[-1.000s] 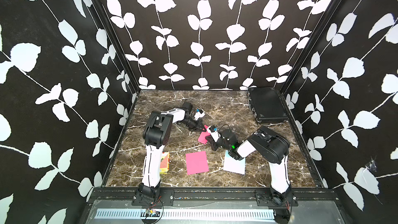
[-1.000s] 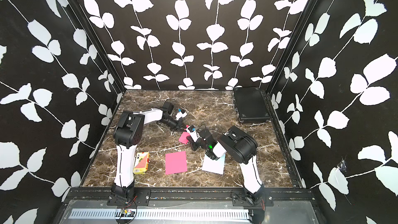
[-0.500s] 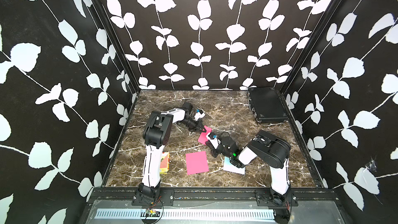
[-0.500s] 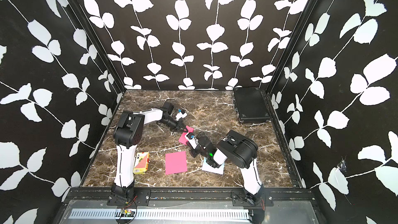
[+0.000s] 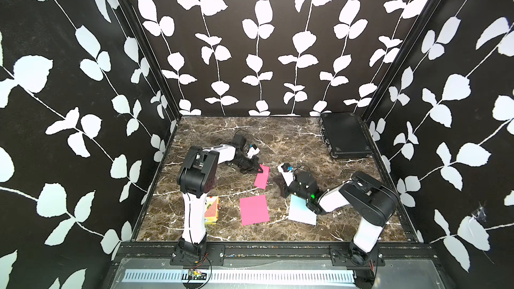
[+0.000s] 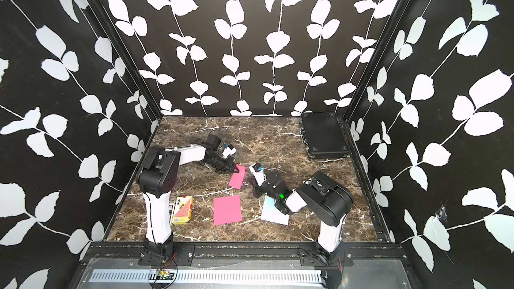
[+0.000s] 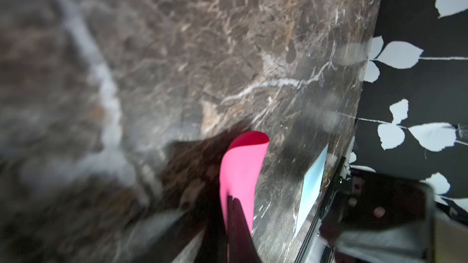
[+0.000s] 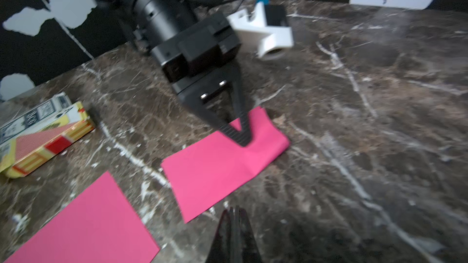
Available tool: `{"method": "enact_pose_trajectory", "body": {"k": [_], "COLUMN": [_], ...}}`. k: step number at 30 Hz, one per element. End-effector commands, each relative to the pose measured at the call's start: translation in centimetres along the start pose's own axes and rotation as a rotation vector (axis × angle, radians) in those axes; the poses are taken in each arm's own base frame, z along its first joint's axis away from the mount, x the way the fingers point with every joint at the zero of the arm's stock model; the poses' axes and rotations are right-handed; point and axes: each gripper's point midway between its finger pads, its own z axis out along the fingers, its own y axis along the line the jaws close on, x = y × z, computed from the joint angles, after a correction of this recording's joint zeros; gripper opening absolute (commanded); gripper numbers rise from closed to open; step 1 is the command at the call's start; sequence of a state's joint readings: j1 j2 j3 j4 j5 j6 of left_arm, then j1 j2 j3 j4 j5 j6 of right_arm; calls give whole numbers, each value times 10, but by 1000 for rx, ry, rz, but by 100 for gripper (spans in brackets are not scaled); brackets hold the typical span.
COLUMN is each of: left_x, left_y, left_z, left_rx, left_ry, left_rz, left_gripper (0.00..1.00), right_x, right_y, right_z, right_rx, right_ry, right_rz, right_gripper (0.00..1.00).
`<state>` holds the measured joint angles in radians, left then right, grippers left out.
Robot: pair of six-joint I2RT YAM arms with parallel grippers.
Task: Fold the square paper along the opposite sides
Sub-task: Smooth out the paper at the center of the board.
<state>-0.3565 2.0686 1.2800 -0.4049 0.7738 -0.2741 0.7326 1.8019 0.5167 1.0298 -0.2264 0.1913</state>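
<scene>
A pink paper [image 5: 262,176] [image 6: 237,177] [image 8: 222,168], folded over on itself, lies mid-table; its bend [image 7: 253,139] still curves in a loop. My left gripper [image 5: 260,168] [image 6: 236,168] [image 7: 231,199] [image 8: 243,142] is shut at the paper's far end. A pink sliver shows between its fingers. My right gripper [image 8: 234,209] [image 5: 276,181] [image 6: 249,182] is shut and empty. It sits low over the marble, just off the folded paper's near corner and apart from it.
A flat pink sheet [image 5: 254,209] [image 6: 226,209] [image 8: 83,223] and a light blue sheet [image 5: 301,212] [image 6: 274,212] lie toward the front; the right arm overhangs the blue one. A card box [image 5: 212,209] [image 8: 43,137] lies beside the left arm's base. A black case [image 5: 345,134] stands back right.
My right gripper has drawn back a little from the folded pink paper, and its arm has swung slightly rightward. The left gripper and the paper have shifted slightly toward the front left.
</scene>
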Motion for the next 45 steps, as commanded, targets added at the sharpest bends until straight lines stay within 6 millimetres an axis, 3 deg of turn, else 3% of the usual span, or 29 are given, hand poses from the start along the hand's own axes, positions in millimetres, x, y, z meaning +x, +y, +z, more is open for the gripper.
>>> {"method": "enact_pose_trajectory", "body": {"k": [1,7,14,19,27,35,42,45], "left_x": [-9,0,4,8,12,13,15,15], "left_y": [10,20,22,25,27,27,25,25], "left_z": [-5,7,10,11,12,13,13,12], "left_rx": [-68,-72,-66,-71,-75,-81,-88,-88], "left_ry": [-67,-46,-29,-16,-10,-8,1,0], "left_rz": [-33,-53,-52,-57,-61,-58,-52,-48], "left_gripper": [0,0,0,0,0,0,0,0], "right_x": [-18,-19,11,32,47,32,-30,-39], "right_y": [-11,-22,-36,-48,-77,-88,-56,-50], "right_z": [20,55,80,77,57,48,61,66], "right_rx": [52,75,114,178,345,305,85,54], "right_ry": [-23,-5,88,141,208,156,-25,-64], "right_rz": [-22,-55,-16,3,-8,83,145,153], "right_gripper": [4,2,1,1,0,0,0,0]}}
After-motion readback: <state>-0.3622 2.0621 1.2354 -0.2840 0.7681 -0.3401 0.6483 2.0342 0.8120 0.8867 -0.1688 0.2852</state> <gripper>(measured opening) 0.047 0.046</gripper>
